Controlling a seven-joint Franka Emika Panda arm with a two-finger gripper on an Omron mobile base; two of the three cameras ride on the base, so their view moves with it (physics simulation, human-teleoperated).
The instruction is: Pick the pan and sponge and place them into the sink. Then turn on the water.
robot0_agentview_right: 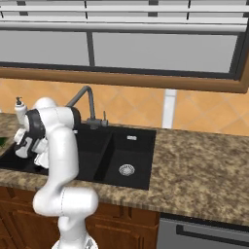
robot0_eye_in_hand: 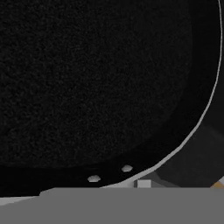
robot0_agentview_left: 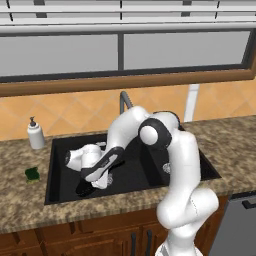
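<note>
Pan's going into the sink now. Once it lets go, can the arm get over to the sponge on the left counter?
Probably yes. The sponge lies in the open on the counter, just left of the sink, with nothing around it; the soap bottle stands farther back.

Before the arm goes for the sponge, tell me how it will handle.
The sponge is a small block lying flat on the counter, so it likely won't roll. Being so small beside the sink, it is probably light, and a push may just slide it.

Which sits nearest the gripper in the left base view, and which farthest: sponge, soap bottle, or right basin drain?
From the gripper, low in the left basin:
1. Sponge, on the counter left of the sink.
2. Soap bottle, back left.
3. Right basin drain, beyond the arm.
</note>
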